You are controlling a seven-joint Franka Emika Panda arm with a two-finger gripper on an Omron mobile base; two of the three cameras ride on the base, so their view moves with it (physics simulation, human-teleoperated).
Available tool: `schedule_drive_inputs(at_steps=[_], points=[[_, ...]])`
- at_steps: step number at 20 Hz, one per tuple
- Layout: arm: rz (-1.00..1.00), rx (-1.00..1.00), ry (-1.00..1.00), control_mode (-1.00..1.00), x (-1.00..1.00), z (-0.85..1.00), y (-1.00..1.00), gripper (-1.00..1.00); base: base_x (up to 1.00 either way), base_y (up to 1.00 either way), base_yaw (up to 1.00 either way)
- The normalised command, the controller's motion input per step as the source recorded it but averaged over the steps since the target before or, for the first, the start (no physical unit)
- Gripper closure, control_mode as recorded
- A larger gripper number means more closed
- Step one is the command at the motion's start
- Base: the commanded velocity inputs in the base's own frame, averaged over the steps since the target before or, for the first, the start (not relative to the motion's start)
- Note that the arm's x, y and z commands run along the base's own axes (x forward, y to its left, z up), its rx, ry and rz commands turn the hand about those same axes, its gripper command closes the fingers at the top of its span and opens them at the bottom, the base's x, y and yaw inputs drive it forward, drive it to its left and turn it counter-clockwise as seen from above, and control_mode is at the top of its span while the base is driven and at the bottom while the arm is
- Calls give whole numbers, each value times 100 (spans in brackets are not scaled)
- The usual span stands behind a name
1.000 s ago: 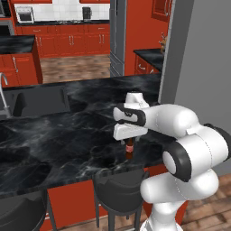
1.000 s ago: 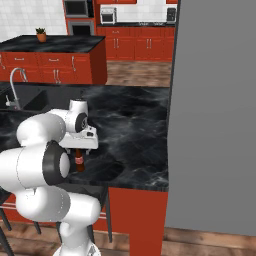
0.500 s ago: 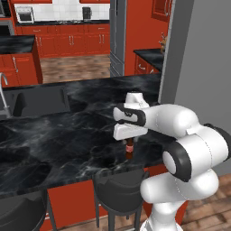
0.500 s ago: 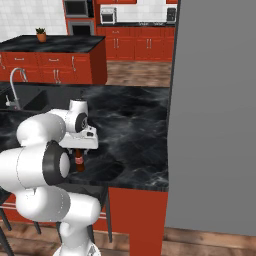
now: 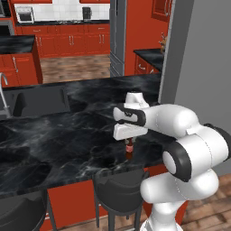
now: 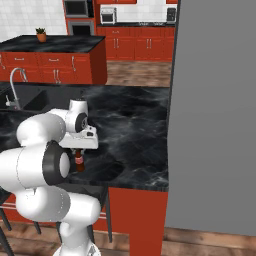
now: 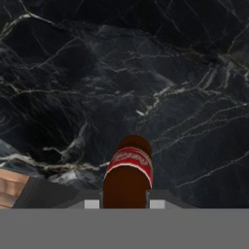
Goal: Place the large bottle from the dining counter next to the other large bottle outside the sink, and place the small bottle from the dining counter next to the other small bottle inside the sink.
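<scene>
**A:** How do your jaws stand?

**B:** Your gripper has its jaws drawn in tight against a dark cola bottle, one on each flank of it. In the hand view the bottle runs away from the fingers with its red label band and dark brown body in plain sight. You are holding it.

**A:** And where is that bottle?

**B:** You have it upright on the dining counter, close to the near edge. In the left base view the bottle pokes out just beneath the gripper; in the right base view the bottle stands under the hand in the same way. Whether its base touches the slab you cannot tell.

**A:** What lies around you?

**B:** A black bar stool stands against the red panel below the counter. The sink is well apart to your left, with its curved silver tap seen in the right base view. A grey wall rises on your right.
</scene>
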Motion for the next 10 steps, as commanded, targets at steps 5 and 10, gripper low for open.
schedule_drive_inputs(at_steps=[5, 10], points=[[0, 0, 0, -100, 0, 45, 0, 100, 0, 0, 0], [0, 0, -2, -100, -13, 54, 0, 100, 0, 0, 0]])
